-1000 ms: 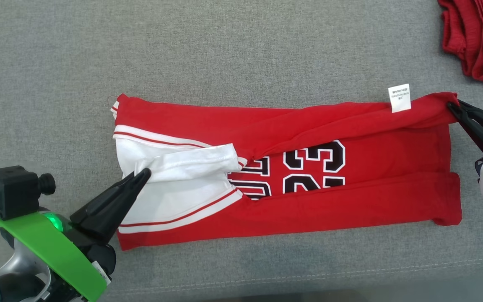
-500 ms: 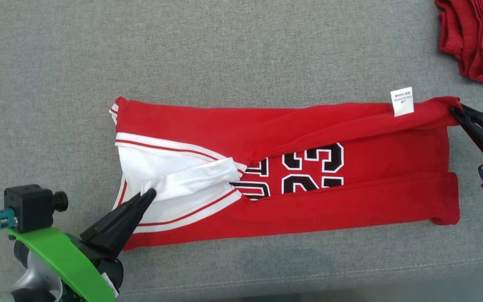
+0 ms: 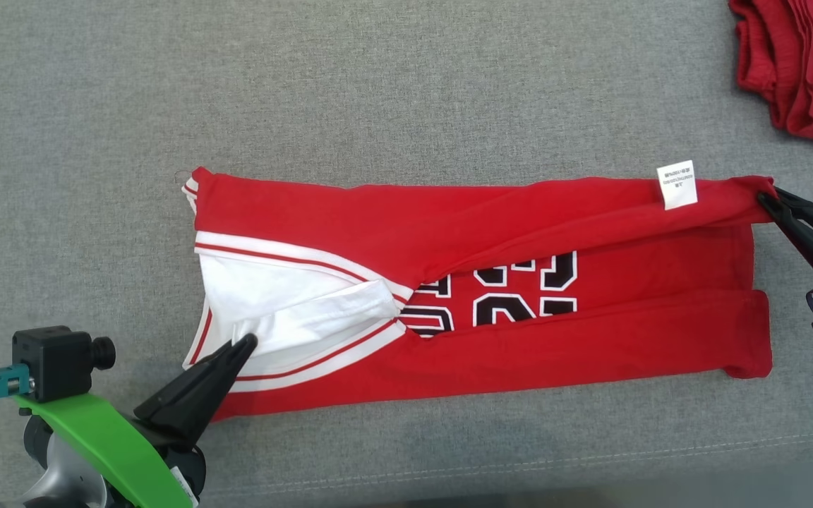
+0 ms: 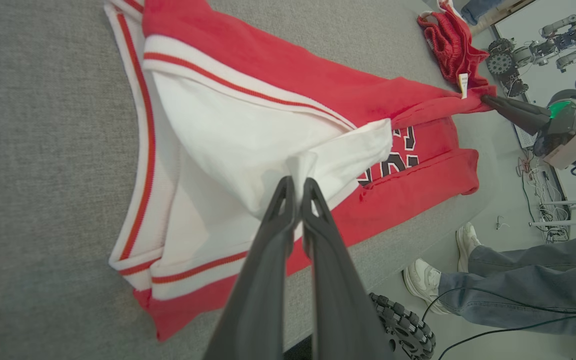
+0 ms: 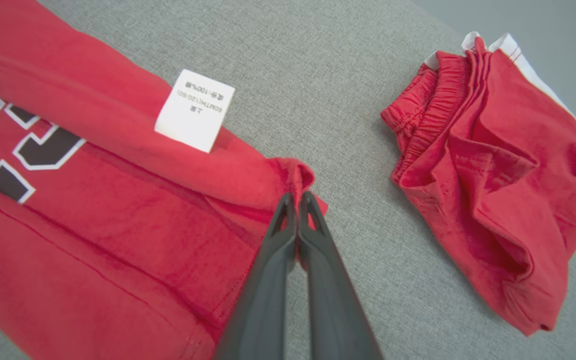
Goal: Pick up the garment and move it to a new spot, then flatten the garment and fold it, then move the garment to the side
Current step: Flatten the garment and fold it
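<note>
The garment [image 3: 491,331] is a red jersey with white trim and black numbers, lying lengthwise on the grey surface, its far long edge folded over toward me. My left gripper [image 3: 248,344] is shut on a white fold at the jersey's left end; the left wrist view shows that pinch [image 4: 298,181] on the white cloth [image 4: 248,135]. At the jersey's far right corner my right gripper [image 3: 766,200] is shut on the red edge, seen as a bunched corner [image 5: 295,180] between the fingertips. A white care label [image 3: 676,184] hangs near that corner.
A second red garment [image 3: 802,63] lies bunched at the far right of the grey surface [image 3: 406,92]. In the left wrist view, a person's legs and white shoes [image 4: 468,270] stand beyond the surface's edge, near a wheeled base [image 4: 408,330].
Both grippers have drawn the folded far edge toward me, covering more of the black numbers. The left gripper has come down and nearer with its white fold.
</note>
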### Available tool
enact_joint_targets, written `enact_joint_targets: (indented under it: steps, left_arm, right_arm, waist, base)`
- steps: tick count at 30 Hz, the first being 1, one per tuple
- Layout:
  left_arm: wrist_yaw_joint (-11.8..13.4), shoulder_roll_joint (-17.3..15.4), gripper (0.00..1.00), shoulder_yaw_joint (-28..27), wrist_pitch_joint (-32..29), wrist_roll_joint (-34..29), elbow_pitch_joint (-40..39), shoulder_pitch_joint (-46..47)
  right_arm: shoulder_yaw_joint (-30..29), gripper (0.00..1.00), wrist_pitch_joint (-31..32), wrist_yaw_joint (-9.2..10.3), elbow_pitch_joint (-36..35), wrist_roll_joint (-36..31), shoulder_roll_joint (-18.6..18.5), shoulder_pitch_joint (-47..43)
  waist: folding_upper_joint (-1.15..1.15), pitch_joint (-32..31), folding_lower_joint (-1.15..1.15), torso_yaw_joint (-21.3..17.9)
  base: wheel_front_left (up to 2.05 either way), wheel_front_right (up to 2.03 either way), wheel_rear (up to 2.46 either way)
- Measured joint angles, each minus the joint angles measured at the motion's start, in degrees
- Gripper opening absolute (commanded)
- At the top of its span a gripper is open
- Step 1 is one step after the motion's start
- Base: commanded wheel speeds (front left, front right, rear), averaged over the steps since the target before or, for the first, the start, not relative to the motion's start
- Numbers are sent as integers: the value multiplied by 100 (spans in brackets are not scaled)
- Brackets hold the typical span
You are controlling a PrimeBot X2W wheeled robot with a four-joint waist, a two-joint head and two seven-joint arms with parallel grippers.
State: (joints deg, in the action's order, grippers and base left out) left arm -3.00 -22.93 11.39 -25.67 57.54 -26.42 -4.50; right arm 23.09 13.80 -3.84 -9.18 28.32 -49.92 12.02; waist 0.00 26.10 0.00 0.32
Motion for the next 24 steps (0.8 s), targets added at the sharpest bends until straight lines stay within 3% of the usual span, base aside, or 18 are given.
enact_joint_targets:
  steps: [24]
  left_arm:
    - [2, 41, 0, 198, -77, 19, 185, -105]
  right_arm:
    - [8, 0, -176, -18, 65, -160, -58, 165]
  waist:
    - [0, 65, 0, 67]
  base:
    - [0, 0, 0]
